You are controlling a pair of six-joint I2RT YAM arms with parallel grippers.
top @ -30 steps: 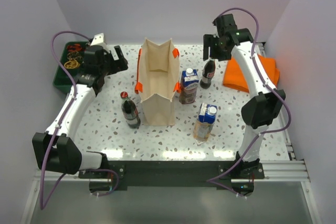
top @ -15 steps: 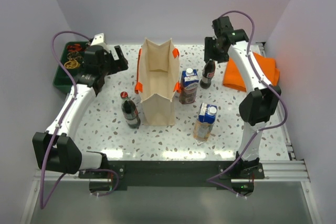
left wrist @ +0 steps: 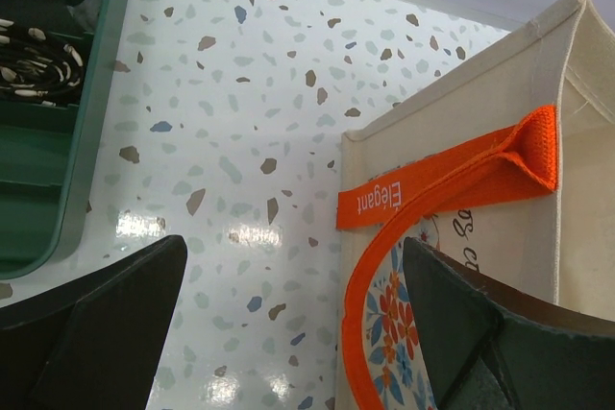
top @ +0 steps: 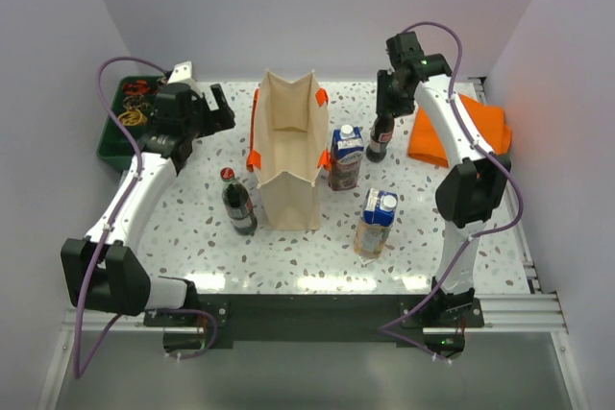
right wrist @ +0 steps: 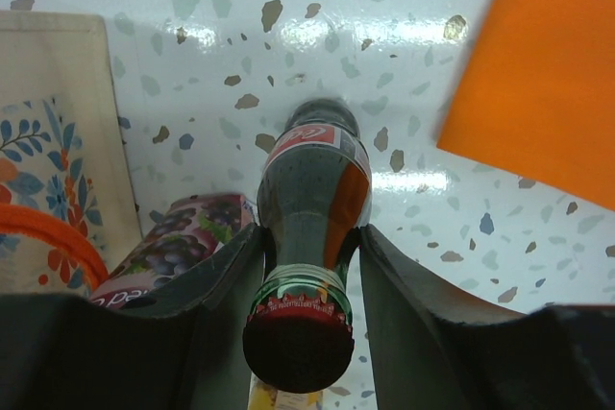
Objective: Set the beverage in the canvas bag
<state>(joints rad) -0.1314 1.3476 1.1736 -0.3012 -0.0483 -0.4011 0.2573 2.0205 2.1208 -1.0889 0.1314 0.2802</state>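
the step in hand looks like the grab: the robot is taking hold of one drink, and the top view shows no drink inside the bag.

far to the left of the tall beige cloth bag with orange handles [top: 288,189] sits a dark green plastic tray [top: 108,146]. the left gripper [top: 217,106] hangs just left of the bag's back corner. its fingers are spread wide with nothing between them. a dark cola bottle with a red cap [top: 237,204] stands just left of the bag, toward the front.

the bag stands upright with its mouth open. just right of it is a purple juice carton with a blue top [top: 346,156]. whether they touch cannot be told. further right and nearer the front is a pale orange carton with a blue top [top: 375,223].

right of the bag, behind the purple carton, a second dark cola bottle [top: 381,134] stands upright on the white speckled table [top: 307,256]. the right gripper [top: 387,103] sits over its top. its wrist view shows a finger pressed on each side of the bottle's neck, just under the red cap. far right of the bag lies a flat folded orange cloth [top: 461,132].

the next move calls for a straight lift, high enough to clear the purple carton and the bag's rim. then comes a carry left over the open mouth and a slow drop in. the hold is on a thin neck, so the bottle may swing or slip.
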